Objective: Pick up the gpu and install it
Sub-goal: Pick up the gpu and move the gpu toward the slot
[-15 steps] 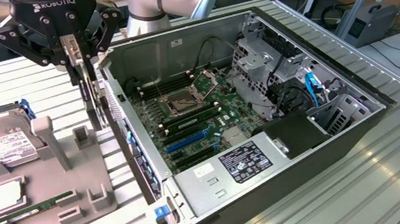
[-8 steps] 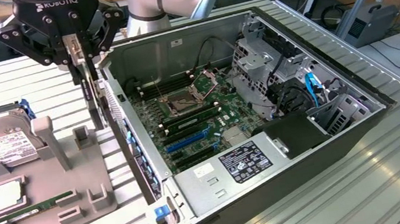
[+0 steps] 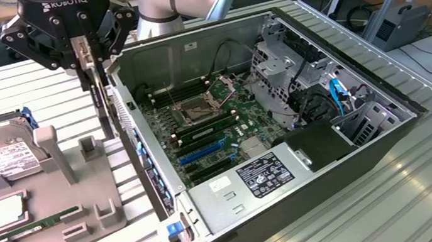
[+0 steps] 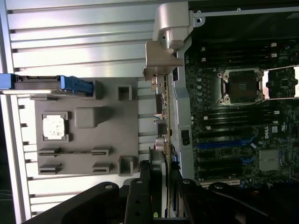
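- Grey holder (image 3: 81,187), toward the worktop's near edge: the gpu (image 3: 103,108) hangs clear above it, so pick-up is judged done.
- Open computer case (image 3: 359,171): blue expansion slots (image 3: 201,153) are unfilled, so installation remains.
- Gripper (image 3: 86,62), toward the far edge: fingers (image 4: 139,200) part-closed, clamping the gpu upright between holder and case wall.

Bright, even overhead light washes the ribbed metal surface (image 3: 429,192), leaving pale glare streaks at the exterior view's right, while the inside of the computer case (image 3: 165,61) sits in soft shadow and the gripper (image 4: 161,161) shows as a near-black mass in the wrist view.
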Robot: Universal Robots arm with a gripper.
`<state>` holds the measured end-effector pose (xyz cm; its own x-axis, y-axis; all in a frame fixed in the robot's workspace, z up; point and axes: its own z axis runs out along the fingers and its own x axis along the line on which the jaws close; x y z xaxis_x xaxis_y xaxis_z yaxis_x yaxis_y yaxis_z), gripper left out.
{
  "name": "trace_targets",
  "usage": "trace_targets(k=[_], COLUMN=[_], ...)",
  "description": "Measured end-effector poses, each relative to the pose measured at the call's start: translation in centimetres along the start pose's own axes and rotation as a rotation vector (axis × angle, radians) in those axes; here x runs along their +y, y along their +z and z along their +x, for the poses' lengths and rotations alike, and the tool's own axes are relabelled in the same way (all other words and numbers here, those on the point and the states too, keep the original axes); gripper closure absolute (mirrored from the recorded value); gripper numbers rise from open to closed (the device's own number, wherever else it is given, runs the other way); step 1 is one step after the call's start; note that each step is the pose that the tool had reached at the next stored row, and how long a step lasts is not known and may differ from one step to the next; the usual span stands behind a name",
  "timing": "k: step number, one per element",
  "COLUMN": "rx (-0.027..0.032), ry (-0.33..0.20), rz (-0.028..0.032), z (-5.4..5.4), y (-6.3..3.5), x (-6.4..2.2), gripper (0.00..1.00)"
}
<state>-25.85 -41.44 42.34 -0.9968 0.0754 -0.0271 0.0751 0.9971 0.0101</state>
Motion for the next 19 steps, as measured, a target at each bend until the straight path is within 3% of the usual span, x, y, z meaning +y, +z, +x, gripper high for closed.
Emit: trace_targets(k=[19], rx=[0.0000], ry=[0.000], rz=[0.0001], z=[-0.56], y=[0.02], x=[0.04], gripper=[0.73])
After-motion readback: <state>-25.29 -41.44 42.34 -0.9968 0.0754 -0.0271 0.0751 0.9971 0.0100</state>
